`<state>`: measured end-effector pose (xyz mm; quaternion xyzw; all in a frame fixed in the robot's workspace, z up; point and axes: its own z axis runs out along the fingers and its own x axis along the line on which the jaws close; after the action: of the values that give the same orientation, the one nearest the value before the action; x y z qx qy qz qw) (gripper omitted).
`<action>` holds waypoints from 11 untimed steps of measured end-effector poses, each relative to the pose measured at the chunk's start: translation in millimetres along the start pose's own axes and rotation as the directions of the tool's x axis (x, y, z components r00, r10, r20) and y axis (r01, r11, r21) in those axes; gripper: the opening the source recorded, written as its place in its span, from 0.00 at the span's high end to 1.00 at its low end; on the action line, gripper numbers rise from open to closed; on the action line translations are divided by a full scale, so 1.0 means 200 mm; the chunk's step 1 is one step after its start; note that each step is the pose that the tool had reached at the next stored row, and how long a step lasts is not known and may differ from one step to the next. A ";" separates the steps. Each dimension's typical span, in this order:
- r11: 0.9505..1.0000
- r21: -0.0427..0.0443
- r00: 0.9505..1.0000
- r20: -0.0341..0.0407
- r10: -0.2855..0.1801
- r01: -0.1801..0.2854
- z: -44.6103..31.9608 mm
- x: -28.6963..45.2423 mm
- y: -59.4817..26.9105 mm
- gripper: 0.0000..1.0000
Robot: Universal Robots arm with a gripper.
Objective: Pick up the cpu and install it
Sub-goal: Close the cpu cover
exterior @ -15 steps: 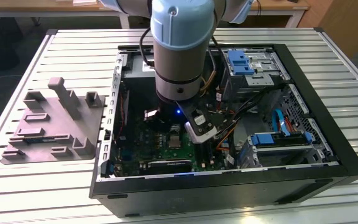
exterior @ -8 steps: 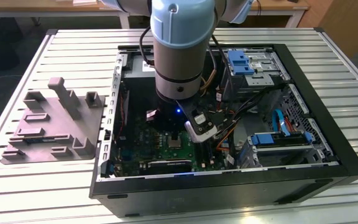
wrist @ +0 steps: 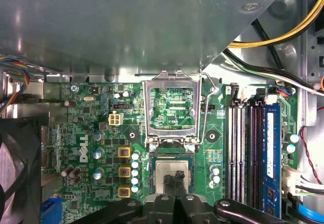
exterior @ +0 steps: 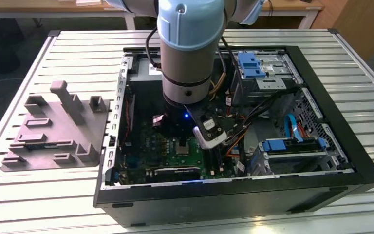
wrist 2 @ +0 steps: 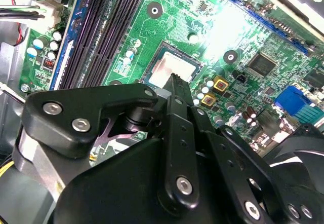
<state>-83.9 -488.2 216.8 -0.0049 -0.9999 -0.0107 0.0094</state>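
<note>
End effector was down inside the open PC case, fingers pressed together, nothing pinched between them. The tips sat right over the cpu. I couldn't tell whether they touched its lid.

The cpu lay flat in its socket on the green motherboard, silvery top up, looking square to the socket walls in both wrist views. The metal socket frame stood flipped open just beside it, so the chip wasn't clamped.

Handling, my read:
- Light, stiff and thin.
- The metal lid is probably slick.
- The contact side and socket are likely fragile, so no tilt, drag or hard push.
- Hold by two opposite edges only. With the chip seated there's very little edge exposed.

Surroundings were tight:
- Memory slots were near one side of the socket.
- Small capacitors were just beside the other.
- A black fan sat further out.
- Loose yellow and black cables hung near the arm.

The case rested on a slatted metal bench. A grey plastic block with posts lay outside the case on the exterior view's left. Wooden tables stood behind the bench.
</note>
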 end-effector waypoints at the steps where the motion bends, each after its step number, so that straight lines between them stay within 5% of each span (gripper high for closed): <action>1: 1.000 0.000 1.000 0.000 0.000 0.000 0.000 0.000 0.000 0.89; 11: 1.000 0.000 1.000 0.000 -0.001 0.001 -0.017 0.001 0.000 0.89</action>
<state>-84.1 -488.2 220.1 -0.0042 -0.9999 -0.0108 0.0095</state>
